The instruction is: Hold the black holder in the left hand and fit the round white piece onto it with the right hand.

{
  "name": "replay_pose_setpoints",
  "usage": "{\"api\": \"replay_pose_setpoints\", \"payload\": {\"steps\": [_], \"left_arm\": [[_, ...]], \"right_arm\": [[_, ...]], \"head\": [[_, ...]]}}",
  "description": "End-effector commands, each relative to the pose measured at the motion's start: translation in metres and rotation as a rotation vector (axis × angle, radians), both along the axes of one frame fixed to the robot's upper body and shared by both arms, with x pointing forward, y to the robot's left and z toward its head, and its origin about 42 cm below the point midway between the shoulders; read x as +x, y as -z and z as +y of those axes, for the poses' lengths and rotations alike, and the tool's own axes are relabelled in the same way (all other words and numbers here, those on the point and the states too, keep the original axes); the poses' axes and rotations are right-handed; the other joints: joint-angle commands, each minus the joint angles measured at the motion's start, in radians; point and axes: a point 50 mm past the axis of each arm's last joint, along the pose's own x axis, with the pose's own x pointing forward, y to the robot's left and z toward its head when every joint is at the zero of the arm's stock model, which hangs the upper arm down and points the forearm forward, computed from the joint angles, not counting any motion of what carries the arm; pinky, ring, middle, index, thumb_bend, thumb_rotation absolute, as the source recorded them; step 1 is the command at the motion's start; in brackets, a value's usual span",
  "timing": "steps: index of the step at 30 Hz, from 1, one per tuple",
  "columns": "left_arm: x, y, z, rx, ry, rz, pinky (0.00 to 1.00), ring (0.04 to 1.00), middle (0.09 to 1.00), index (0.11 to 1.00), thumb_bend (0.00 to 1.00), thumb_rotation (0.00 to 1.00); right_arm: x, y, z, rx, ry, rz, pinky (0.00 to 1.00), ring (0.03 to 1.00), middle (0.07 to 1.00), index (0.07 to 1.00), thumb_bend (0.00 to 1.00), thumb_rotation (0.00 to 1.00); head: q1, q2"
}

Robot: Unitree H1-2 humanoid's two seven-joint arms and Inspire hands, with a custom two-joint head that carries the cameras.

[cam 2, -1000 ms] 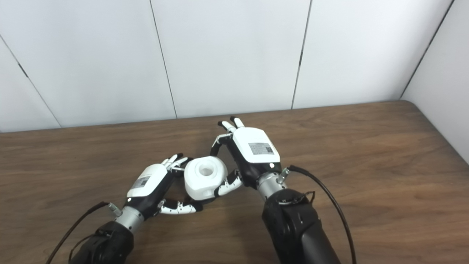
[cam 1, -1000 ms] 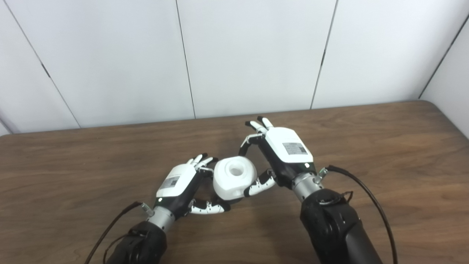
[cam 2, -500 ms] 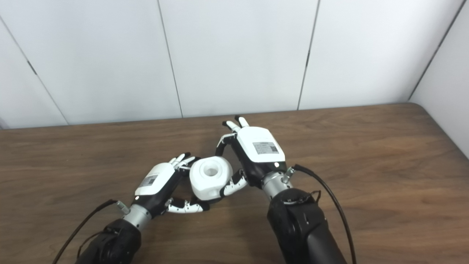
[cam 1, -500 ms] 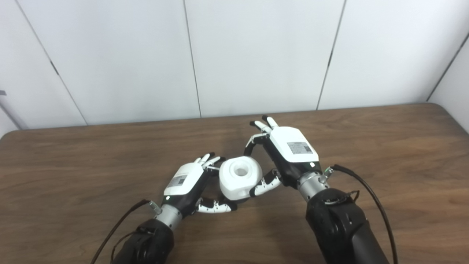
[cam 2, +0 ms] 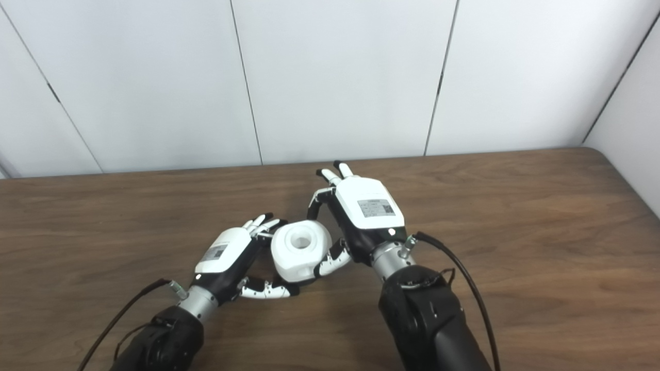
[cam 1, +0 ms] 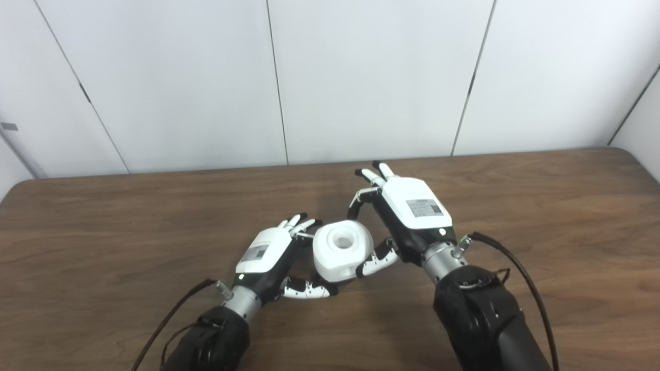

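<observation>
Two hands meet over worktop [cam 1: 515, 216]: my right hand [cam 1: 412, 219] grips round white piece [cam 1: 342, 251]; left hand [cam 1: 268, 255] curls beneath, black holder hidden. Press down squarely, no tilt.

White round piece [cam 1: 342, 250], black-and-white hands, brown wood-grain table [cam 1: 541, 206], pale wall panels [cam 1: 371, 77]

Left robot hand [cam 1: 265, 252] and right robot hand [cam 1: 407, 219] face each other, fingers curled inward.
</observation>
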Motion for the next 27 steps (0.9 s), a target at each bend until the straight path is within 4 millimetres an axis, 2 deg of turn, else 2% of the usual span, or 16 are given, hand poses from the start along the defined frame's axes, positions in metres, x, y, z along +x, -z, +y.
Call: {"api": "replay_pose_setpoints", "payload": {"steps": [1, 13, 27], "left_arm": [[0.004, -0.014, -0.02, -0.033, 0.054, -0.049, 1.0, 1.0, 0.921, 0.482, 0.51, 0.05], [0.003, -0.015, -0.021, -0.03, 0.049, -0.048, 1.0, 1.0, 0.925, 0.482, 0.52, 0.05], [0.003, -0.014, -0.021, -0.031, 0.048, -0.053, 1.0, 1.0, 0.922, 0.482, 0.52, 0.05]], "right_arm": [[-0.005, 0.005, 0.008, -0.021, -0.055, 0.032, 0.92, 1.0, 0.929, 0.482, 0.52, 0.13], [-0.006, 0.021, 0.002, -0.005, -0.04, 0.05, 0.9, 0.997, 0.93, 0.483, 0.52, 0.14], [-0.005, 0.024, 0.0, 0.013, -0.04, 0.046, 0.92, 0.995, 0.929, 0.483, 0.51, 0.14]], "head": [[0.002, 0.001], [0.002, 0.001], [0.0, -0.002]]}}
